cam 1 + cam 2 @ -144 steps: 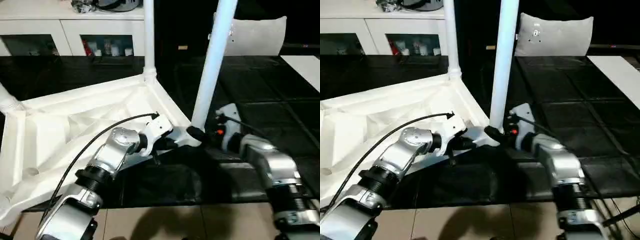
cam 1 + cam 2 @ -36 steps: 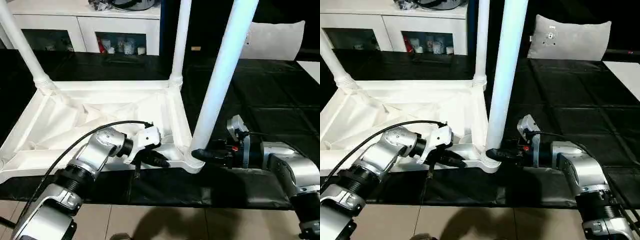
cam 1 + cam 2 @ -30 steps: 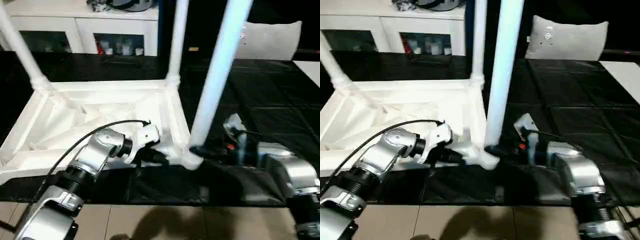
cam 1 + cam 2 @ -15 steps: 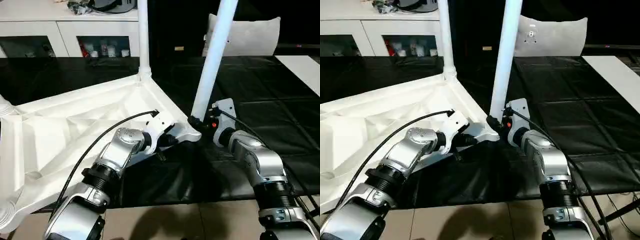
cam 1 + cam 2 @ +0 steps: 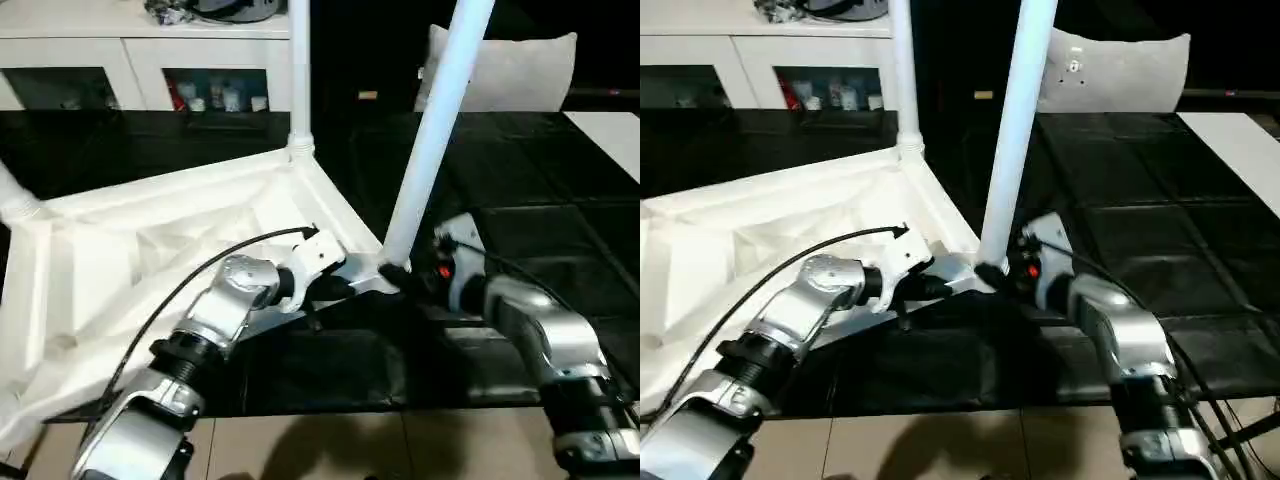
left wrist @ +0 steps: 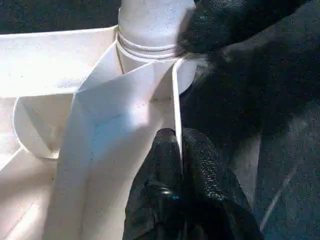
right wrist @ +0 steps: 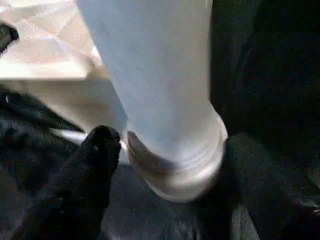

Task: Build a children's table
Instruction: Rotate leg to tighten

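Here the left gripper (image 6: 180,165) is pinched on the thin rim wall of the upturned table top (image 5: 150,250), just beside the near corner socket (image 6: 152,47). The right gripper (image 7: 165,165) straddles the base of the leg (image 5: 435,130) in that socket, fingers (image 7: 100,150) spread either side; whether they press it, I cannot tell. Half a second ago it sat tighter. If the leg isn't fully seated, letting go could leave it leaning. Two further legs stand at the corners beyond.

Left claw (image 6: 179,150) pinched tight, both silver forearms reaching forward and inward. Right claw (image 7: 170,145) spread, one black finger (image 7: 97,155) each side.
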Controlling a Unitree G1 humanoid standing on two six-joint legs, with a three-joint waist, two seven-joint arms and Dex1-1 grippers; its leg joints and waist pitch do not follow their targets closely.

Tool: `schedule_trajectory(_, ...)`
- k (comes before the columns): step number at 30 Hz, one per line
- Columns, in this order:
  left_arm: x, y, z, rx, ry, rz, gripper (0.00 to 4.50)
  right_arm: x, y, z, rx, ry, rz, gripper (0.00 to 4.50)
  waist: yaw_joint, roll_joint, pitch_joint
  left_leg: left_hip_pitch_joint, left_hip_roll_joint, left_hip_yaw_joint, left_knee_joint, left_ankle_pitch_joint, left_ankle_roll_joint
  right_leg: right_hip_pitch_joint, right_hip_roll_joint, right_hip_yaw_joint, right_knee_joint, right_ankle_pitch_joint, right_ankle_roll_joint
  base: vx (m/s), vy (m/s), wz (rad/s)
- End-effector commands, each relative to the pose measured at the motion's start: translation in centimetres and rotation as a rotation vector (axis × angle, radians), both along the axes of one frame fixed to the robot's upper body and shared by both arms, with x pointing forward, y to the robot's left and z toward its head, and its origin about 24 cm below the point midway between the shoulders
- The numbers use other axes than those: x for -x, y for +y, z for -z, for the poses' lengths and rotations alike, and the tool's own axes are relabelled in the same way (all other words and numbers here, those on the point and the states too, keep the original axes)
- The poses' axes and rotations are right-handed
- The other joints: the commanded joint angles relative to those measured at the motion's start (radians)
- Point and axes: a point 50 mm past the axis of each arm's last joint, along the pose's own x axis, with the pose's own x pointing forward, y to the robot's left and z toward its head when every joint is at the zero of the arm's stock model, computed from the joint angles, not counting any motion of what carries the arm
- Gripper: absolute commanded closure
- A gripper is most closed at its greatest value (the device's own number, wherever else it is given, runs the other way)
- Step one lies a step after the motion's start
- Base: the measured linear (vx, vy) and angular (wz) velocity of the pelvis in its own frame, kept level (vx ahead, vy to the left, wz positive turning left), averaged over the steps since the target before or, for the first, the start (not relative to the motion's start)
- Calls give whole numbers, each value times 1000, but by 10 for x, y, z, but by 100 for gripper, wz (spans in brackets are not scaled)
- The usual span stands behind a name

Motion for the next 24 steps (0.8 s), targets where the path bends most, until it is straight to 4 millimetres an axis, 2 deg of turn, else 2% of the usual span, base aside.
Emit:
schedule_trajectory(1, 4, 2, 1, 3, 4, 67, 450, 0, -10, -11, -28, -25, -12, 46, 6, -10, -60, -3, 11, 3, -58, -183, 44, 56, -61, 34, -81, -314, -159, 0, 0, 0)
schedule_trajectory(5, 7, 5, 0, 10, 4, 108, 450, 3, -13, -17, -14, -65, -68, 7, 11, -11, -61, -4, 12, 4, -57, -172, 46, 56, -60, 34, -76, -288, -163, 0, 0, 0)
schedule_trajectory(8, 11, 7, -1, 15, 10, 179, 450, 2, -17, -21, 79, -167, -99, 3, 19, -13, -61, -3, 12, 6, -55, -159, 46, 54, -62, 35, -74, -277, -167, 0, 0, 0)
schedule_trajectory(10, 14, 7, -2, 20, 8, 224, 450, 8, -15, -22, 13, -88, -192, 3, 22, -15, -62, -4, 12, 5, -56, -159, 51, 56, -62, 35, -73, -275, -168, 0, 0, 0)
schedule_trajectory(13, 17, 6, -4, 32, 15, 274, 450, 11, -13, -27, -16, -118, -269, 3, 27, -14, -62, -2, 17, 6, -55, -161, 64, 54, -61, 35, -71, -252, -179, 0, 0, 0)
schedule_trajectory(17, 21, 6, -5, 26, 40, 336, 450, 14, -12, -27, -8, -122, -334, 3, 34, -13, -61, 1, 18, 6, -56, -173, 56, 52, -64, 35, -72, -280, -179, 0, 0, 0)
schedule_trajectory(19, 23, 6, -5, 21, 50, 364, 450, 18, -10, -27, -63, -86, -389, 3, 37, -13, -61, 0, 18, 7, -56, -171, 57, 53, -63, 35, -70, -271, -182, 0, 0, 0)
schedule_trajectory(24, 24, 6, -5, 20, 52, 372, 450, 24, -8, -26, -106, -36, -440, 57, 46, -15, -63, -2, 18, 6, -54, -160, 60, 55, -62, 33, -65, -244, -190, 0, 0, 0)
